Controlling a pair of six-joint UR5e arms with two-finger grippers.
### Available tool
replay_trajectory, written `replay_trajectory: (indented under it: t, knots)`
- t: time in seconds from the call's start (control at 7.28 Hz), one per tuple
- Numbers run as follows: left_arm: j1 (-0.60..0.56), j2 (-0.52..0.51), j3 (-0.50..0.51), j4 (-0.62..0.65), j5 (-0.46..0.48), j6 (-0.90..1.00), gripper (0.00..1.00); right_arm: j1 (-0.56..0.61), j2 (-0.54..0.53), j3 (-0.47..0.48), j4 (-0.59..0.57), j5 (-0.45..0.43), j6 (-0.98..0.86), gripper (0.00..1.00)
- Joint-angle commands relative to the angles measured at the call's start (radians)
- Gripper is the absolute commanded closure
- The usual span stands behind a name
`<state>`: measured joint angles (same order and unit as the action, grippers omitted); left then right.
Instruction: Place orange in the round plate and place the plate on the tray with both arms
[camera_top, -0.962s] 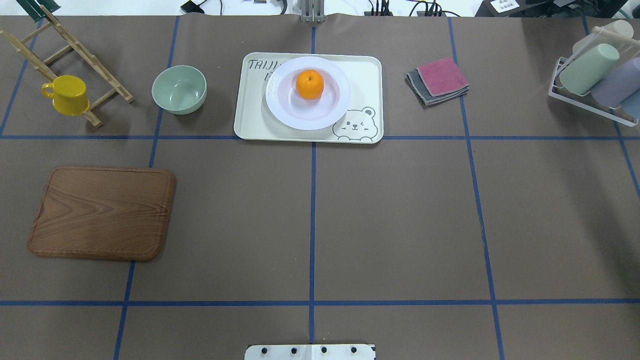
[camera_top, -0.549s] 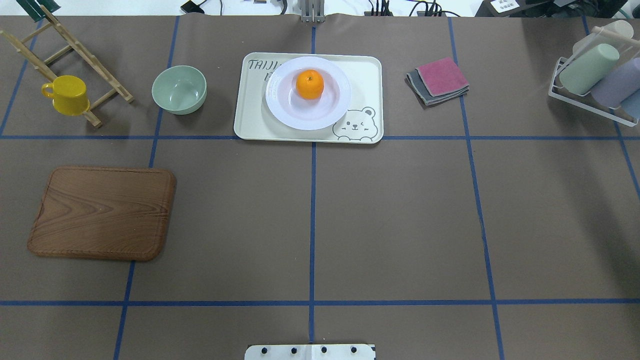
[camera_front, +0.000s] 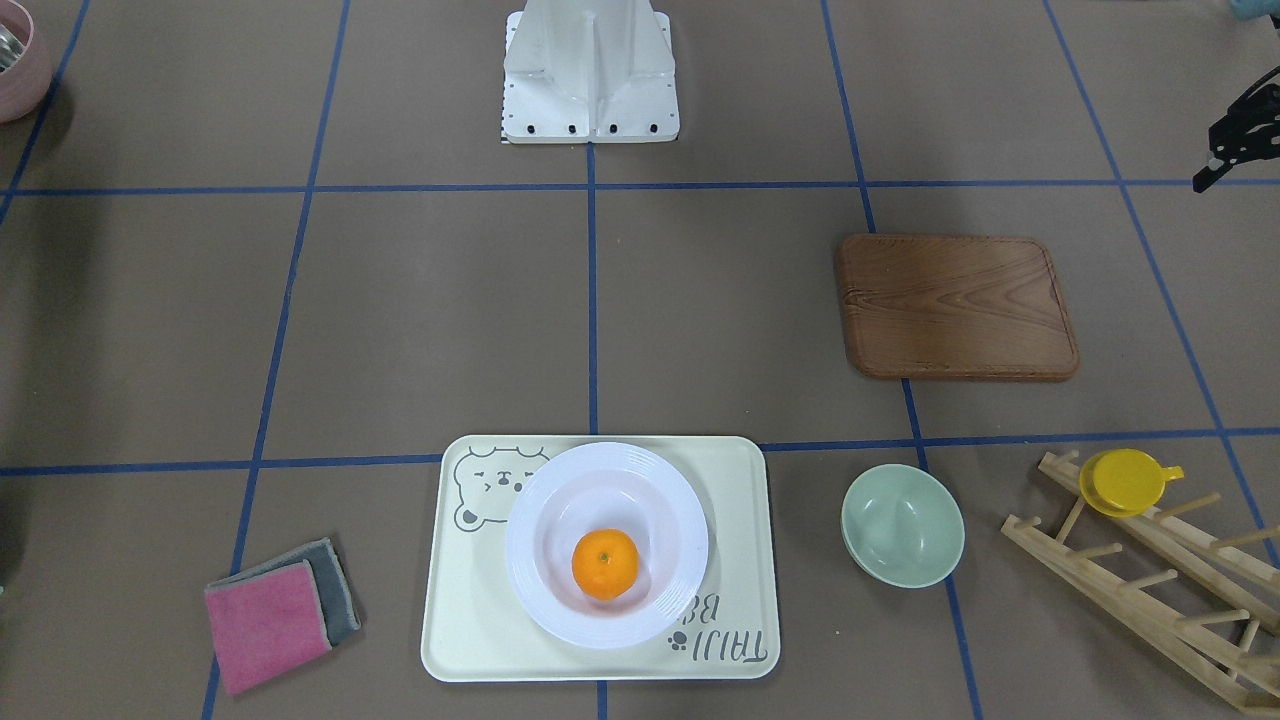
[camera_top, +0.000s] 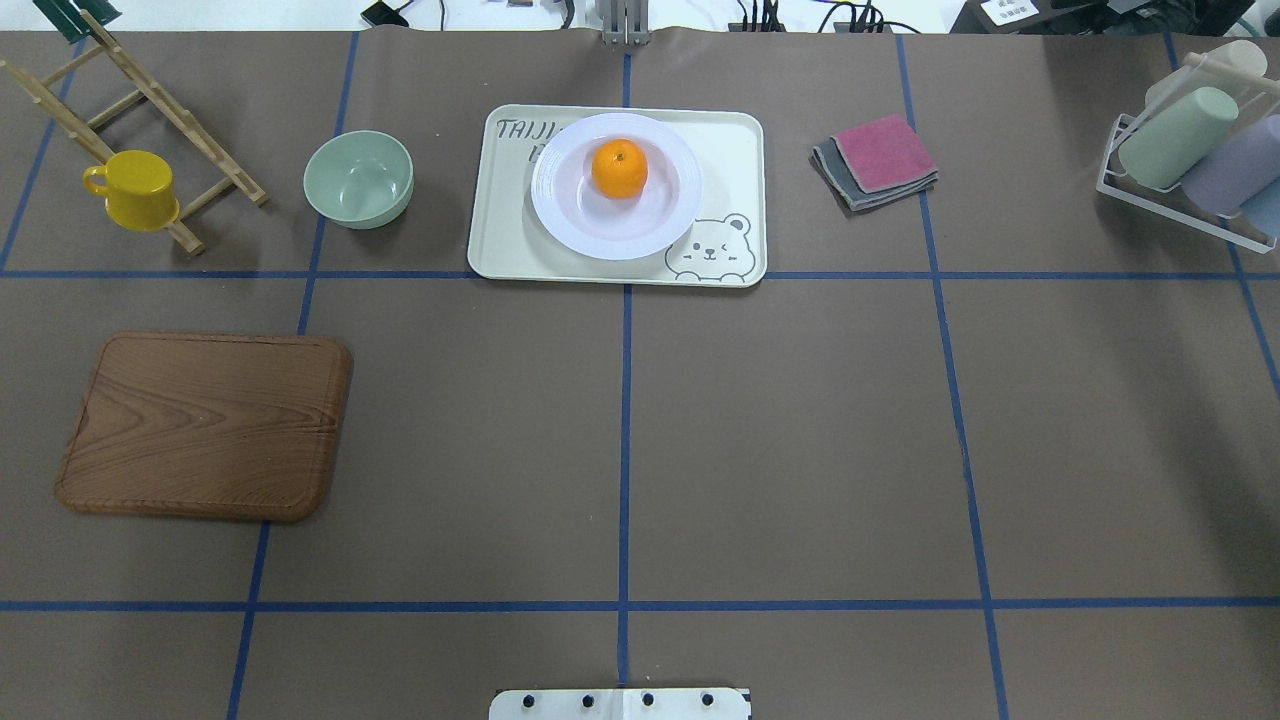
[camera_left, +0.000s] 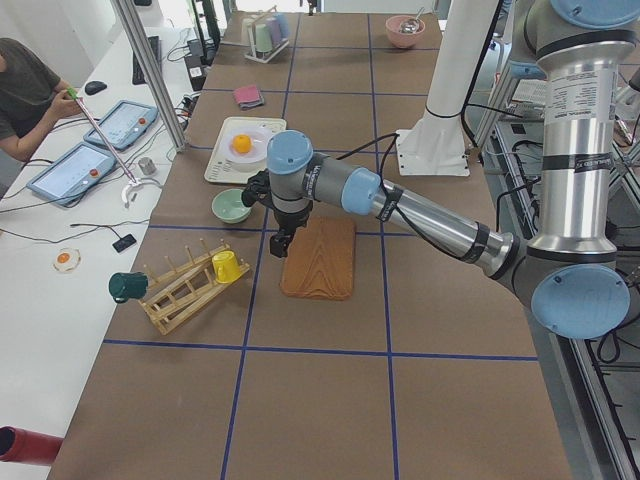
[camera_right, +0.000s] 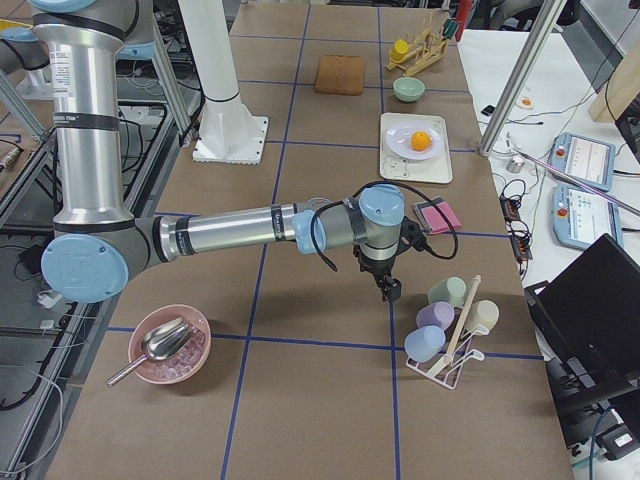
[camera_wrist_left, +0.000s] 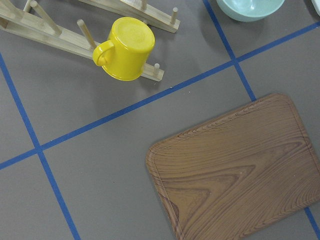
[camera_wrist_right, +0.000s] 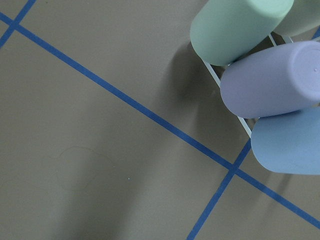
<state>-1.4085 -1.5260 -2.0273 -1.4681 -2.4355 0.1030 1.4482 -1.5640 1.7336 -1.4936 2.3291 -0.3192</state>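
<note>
The orange (camera_top: 619, 168) lies in the sunken centre of the round white plate (camera_top: 560, 222), and the plate rests on the cream bear tray (camera_top: 497, 245) at the table's far middle. No gripper touches them. My left gripper (camera_left: 282, 243) hangs over the table near the wooden board's far end, and only its black edge (camera_front: 1218, 165) shows in the front view. Near the cup rack, my right gripper (camera_right: 390, 290) points down. I cannot tell whether either is open or shut. Neither wrist view shows any fingers.
A brown wooden board (camera_top: 205, 425) lies front left. A pale green bowl (camera_top: 358, 178) and a yellow cup (camera_top: 135, 188) on a wooden rack (camera_top: 165, 105) stand back left. Folded cloths (camera_top: 878, 160) and a cup rack (camera_top: 1190, 150) are back right.
</note>
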Motion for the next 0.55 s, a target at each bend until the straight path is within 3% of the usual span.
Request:
replay_trajectory:
  t: [0.0,0.41]
  knots:
    - [0.044,-0.023,0.034,-0.003,0.071,0.003,0.01,0.000,0.008,-0.002,0.000,0.009,0.025,0.00]
    - [0.063,-0.026,0.039,-0.004,0.087,0.004,0.01,0.000,0.012,-0.003,0.000,0.041,0.025,0.00]
